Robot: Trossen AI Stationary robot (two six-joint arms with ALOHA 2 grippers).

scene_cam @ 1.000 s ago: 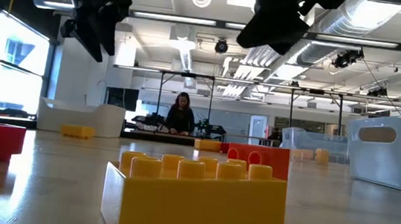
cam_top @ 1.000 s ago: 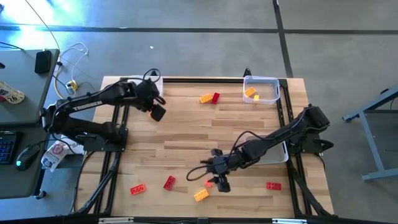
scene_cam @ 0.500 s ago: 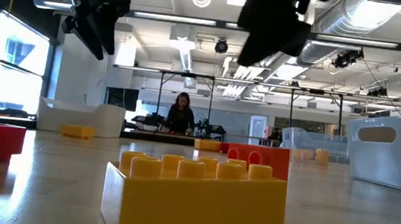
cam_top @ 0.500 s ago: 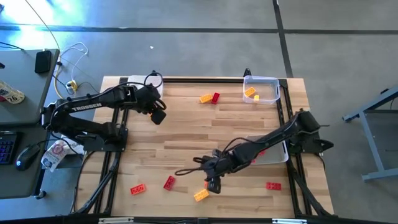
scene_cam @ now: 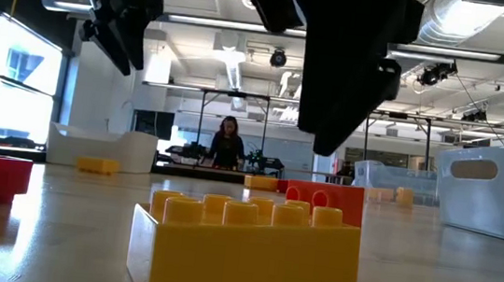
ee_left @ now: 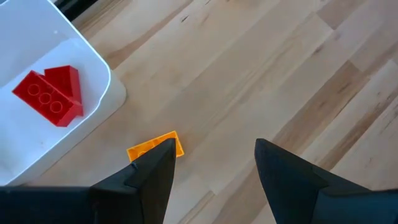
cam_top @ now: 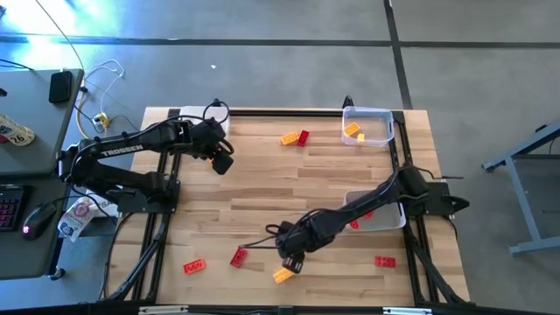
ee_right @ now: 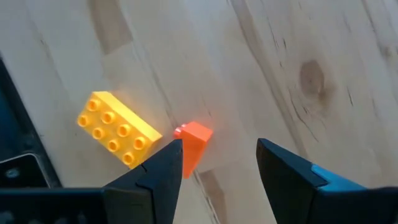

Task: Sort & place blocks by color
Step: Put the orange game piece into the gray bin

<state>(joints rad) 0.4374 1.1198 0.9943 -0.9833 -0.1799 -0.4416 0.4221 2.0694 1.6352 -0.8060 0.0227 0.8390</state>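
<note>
Wooden planks make up the worktop (cam_top: 262,188), and blocks lie scattered over it. From above, the right claw (cam_top: 289,260) hangs low toward six o'clock, just over a yellow block (cam_top: 283,275); the left claw (cam_top: 223,161) waits toward ten o'clock. That top view hides what the right wrist camera shows — a small orange block (ee_right: 193,142) lying right at one of the spread fingers (ee_right: 155,174), the jaws parted and holding nothing. Beside it the yellow block (ee_right: 118,129) lies flat, studs up, its long axis slanting across the wood grain.

The left wrist camera shows its own jaws parted and empty over bare wood, an orange block (ee_left: 155,146) by one fingertip, and a white tray (ee_left: 37,134) with two red blocks (ee_left: 51,96) inside — the overhead view barely shows that tray (cam_top: 199,115) behind the arm.

At one o'clock a clear tray (cam_top: 367,125) holds orange and yellow blocks (cam_top: 353,131). Another white tray (cam_top: 376,210) at four o'clock holds two red blocks (cam_top: 356,222). Loose red blocks (cam_top: 215,261) lie toward seven o'clock, another red one (cam_top: 384,261) at five, and an orange-and-red pair (cam_top: 295,137) at twelve.

From worktop level, a yellow block (scene_cam: 246,244) fills the foreground, long side facing the camera.
</note>
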